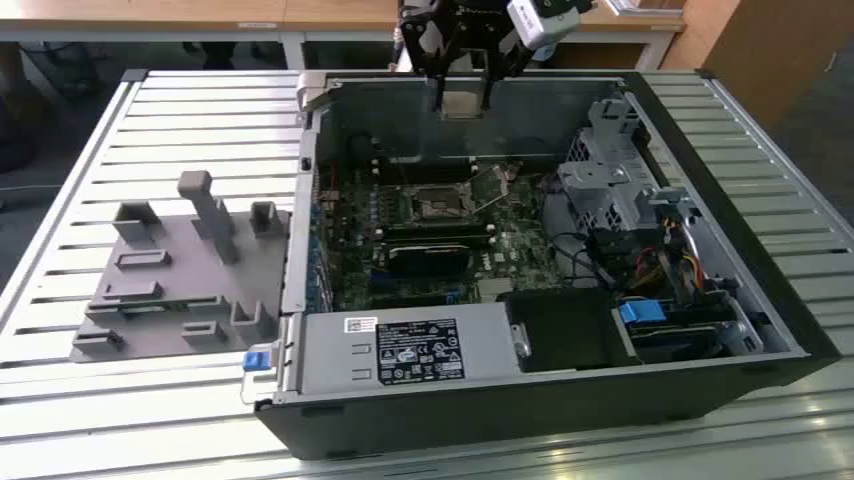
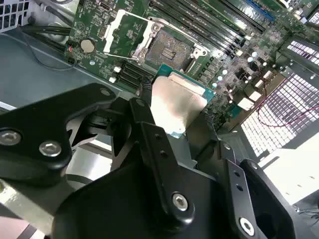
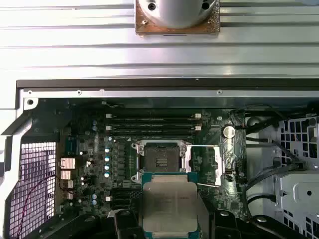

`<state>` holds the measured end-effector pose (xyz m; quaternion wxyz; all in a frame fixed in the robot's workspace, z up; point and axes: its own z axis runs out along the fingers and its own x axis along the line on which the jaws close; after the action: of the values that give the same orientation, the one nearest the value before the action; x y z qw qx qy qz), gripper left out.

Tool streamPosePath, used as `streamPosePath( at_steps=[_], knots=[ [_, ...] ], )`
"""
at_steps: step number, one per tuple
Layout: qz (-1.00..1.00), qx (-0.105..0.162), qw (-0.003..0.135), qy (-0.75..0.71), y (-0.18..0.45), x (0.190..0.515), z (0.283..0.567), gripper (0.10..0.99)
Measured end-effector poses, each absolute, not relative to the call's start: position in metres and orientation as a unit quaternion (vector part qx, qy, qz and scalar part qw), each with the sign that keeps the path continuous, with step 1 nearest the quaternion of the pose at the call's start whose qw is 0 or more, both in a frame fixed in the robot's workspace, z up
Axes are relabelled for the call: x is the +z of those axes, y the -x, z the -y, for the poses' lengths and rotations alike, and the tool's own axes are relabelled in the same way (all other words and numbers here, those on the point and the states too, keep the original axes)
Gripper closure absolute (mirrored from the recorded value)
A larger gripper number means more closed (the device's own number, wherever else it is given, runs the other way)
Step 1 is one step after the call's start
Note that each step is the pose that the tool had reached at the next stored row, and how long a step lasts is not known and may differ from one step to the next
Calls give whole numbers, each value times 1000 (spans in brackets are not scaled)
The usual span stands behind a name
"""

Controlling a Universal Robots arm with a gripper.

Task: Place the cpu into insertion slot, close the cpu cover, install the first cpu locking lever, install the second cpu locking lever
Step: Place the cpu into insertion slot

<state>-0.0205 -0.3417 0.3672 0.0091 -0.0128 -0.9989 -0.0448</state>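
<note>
My gripper (image 1: 462, 104) hangs above the far wall of the open computer case (image 1: 747, 300), shut on the cpu (image 1: 462, 103), a flat square chip with a dull silver top. In both wrist views the cpu (image 2: 177, 102) (image 3: 169, 201) sits between the black fingers (image 2: 144, 117), well above the motherboard. The insertion slot (image 1: 430, 205) (image 2: 169, 50) (image 3: 159, 162) lies bare below, dark in its centre. The cpu cover (image 2: 127, 32) stands swung up beside the slot, and a thin locking lever (image 1: 497, 198) sticks up at its side.
Long black memory sticks (image 1: 434, 240) lie next to the slot. A power supply (image 1: 400, 350) fills the near side of the case, a metal drive cage (image 1: 607, 190) the exterior view's right. A grey fixture (image 1: 187, 270) stands on the slatted table at the exterior view's left.
</note>
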Motion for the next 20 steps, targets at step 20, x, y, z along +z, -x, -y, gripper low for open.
streamPosePath(
  at_steps=[20],
  knots=[
    [996,-45,6,82,20,366,342,561]
  ],
)
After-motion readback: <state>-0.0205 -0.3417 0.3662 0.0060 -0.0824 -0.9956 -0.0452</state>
